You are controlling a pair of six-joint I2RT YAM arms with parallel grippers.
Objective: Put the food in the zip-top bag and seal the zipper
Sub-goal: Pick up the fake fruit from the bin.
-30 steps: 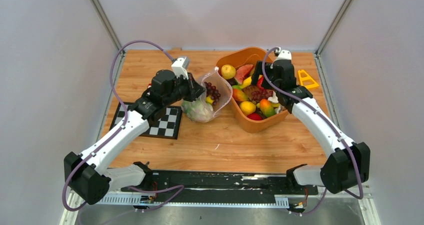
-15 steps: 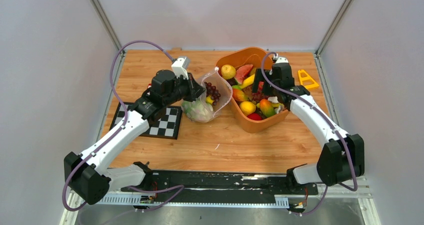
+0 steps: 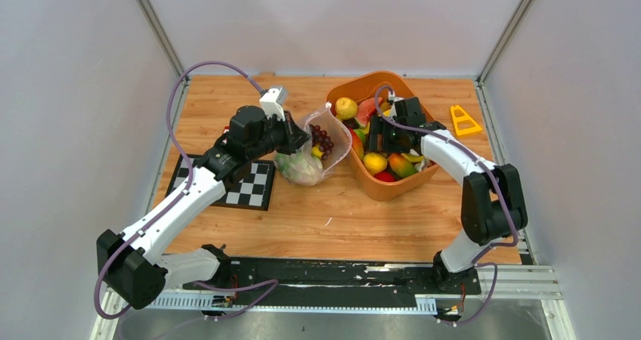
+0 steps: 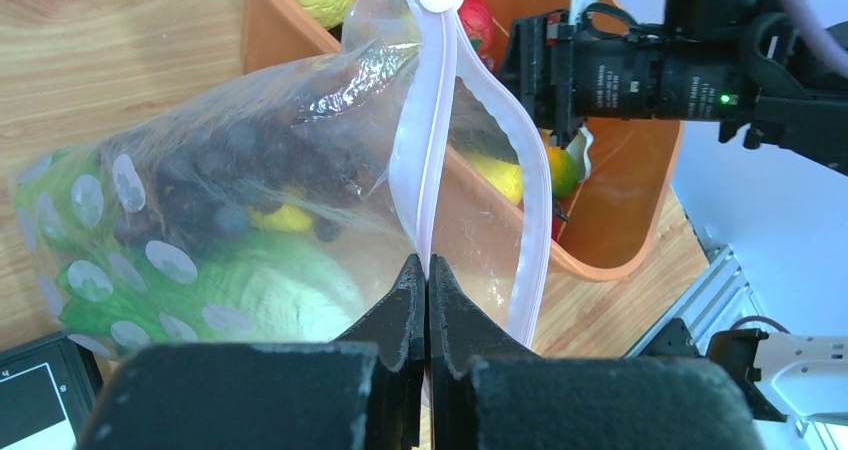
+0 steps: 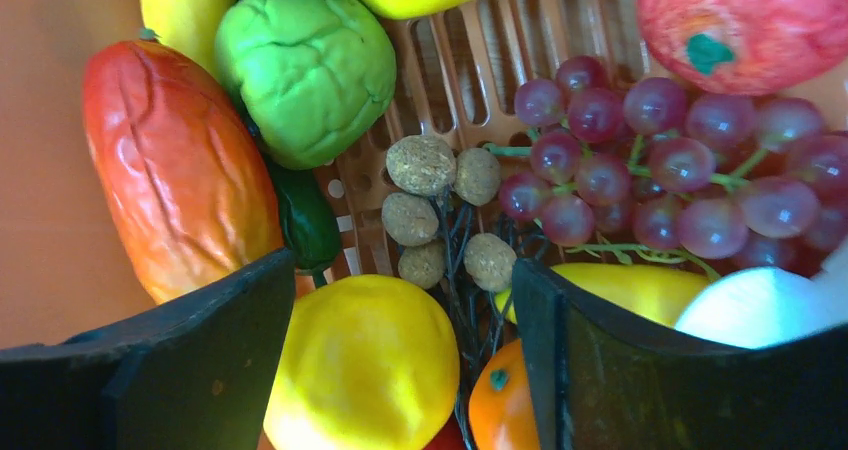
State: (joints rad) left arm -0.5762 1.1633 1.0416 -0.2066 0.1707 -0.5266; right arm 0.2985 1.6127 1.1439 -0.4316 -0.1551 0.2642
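Inside basket (image 5: 45,170), right gripper (image 5: 402,300) nears lemon (image 5: 365,370); seen by wrist and top cameras.

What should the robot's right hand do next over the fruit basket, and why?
Probably lower the right hand and close it on the yellow lemon. That hand is open with the lemon sitting just in front of its gap, inside the orange basket. The left hand is pinched shut on the zipper, holding the bag with its mouth open beside the basket.
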